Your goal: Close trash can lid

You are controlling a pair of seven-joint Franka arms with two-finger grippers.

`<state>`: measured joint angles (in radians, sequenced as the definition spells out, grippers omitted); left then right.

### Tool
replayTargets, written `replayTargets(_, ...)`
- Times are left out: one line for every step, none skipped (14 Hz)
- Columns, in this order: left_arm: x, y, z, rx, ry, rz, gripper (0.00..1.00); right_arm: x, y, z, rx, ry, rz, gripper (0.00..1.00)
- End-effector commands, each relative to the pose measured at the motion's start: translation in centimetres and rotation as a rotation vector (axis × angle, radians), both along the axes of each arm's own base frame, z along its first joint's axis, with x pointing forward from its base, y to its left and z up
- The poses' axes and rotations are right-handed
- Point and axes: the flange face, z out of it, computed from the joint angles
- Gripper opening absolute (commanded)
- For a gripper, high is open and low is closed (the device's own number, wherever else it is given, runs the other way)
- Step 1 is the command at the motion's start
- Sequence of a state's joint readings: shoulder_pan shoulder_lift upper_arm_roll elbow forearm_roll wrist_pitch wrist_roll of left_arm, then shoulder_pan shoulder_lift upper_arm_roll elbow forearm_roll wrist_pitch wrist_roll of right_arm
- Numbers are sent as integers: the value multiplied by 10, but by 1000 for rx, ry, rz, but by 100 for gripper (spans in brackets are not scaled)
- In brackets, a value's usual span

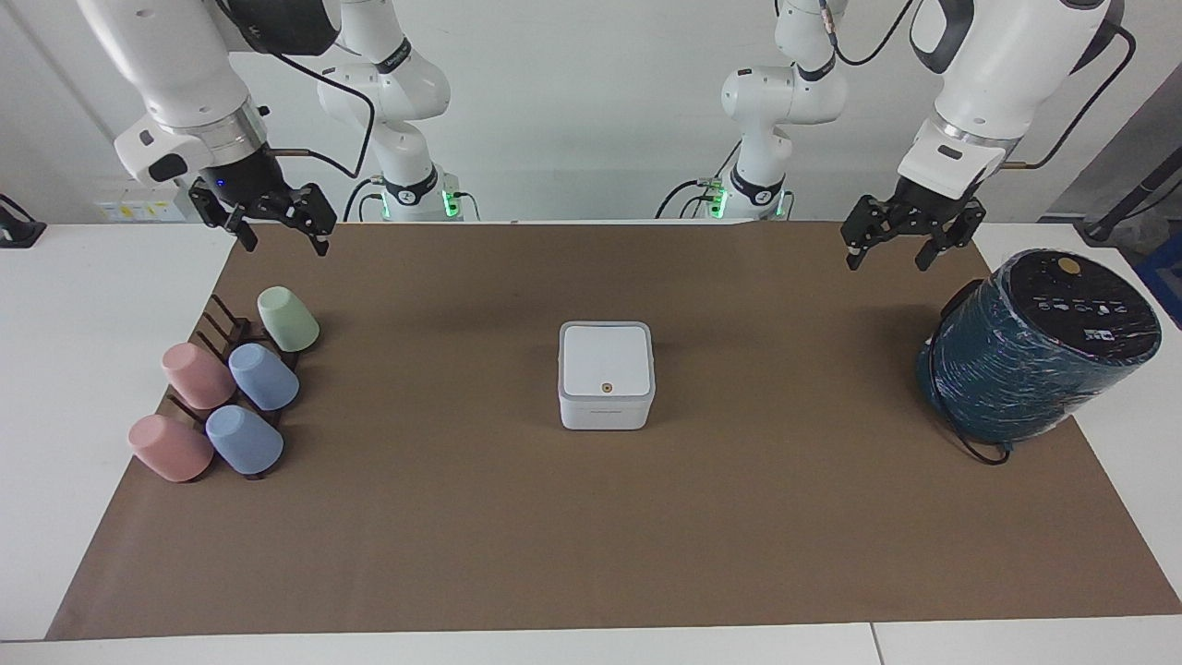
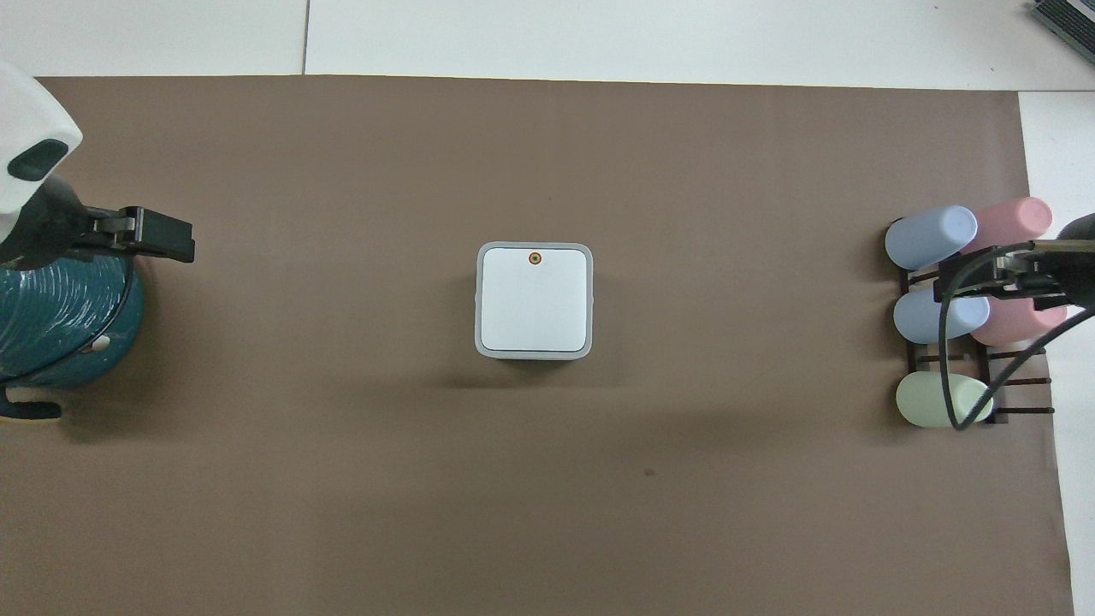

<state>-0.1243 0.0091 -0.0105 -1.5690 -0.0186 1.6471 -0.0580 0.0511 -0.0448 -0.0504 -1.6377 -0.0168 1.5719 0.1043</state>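
Trash can (image 1: 606, 377) sits mid-mat, well apart from both sets of fingers; lid (image 1: 605, 360) looks already flat down. Left gripper (image 1: 892, 244) fingers spread, up beside the teal appliance (image 1: 1039, 346). Right gripper (image 1: 277, 220) fingers spread, waiting above the cups (image 1: 231, 392). Smooth hard plastic, rounded cube, likely light and slippery; press the lid top near the orange dot.

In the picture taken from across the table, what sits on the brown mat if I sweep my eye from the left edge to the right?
Cup rack with its pink, blue and green cups → trash can, its lid flat on top → teal appliance. The right pincer hangs over the rack's end, the left pincer over the appliance's end.
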Motion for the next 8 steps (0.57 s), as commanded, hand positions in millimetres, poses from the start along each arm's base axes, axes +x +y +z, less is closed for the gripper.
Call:
replayTargets(-5,3,0,22,-20,-15,100,-4,-2,1,15,-5,24,100)
replayTargets(-5,3,0,22,-20,-17,100,-4,-2,1,15,-5,24,100)
replayTargets(-5,3,-1,23,-19,-18,100,-4,-2,1,15,-5,24,100)
replayTargets(-5,3,0,23,-19,-18,100,-4,-2,1,15,-5,24,100)
replayTargets(-5,3,0,23,-19,-18,100,-4,-2,1,15,-5,24,100)
replayTargets(-5,3,0,22,-19,-17,100,-4,-2,1,15,-5,24,100)
replayTargets(-5,4,-1,25,-17,-26,100,-4,-2,1,15,-5,24,100)
replayTargets(-5,4,-1,37,-16,-41,100,-4,-2,1,15,-5,24,100)
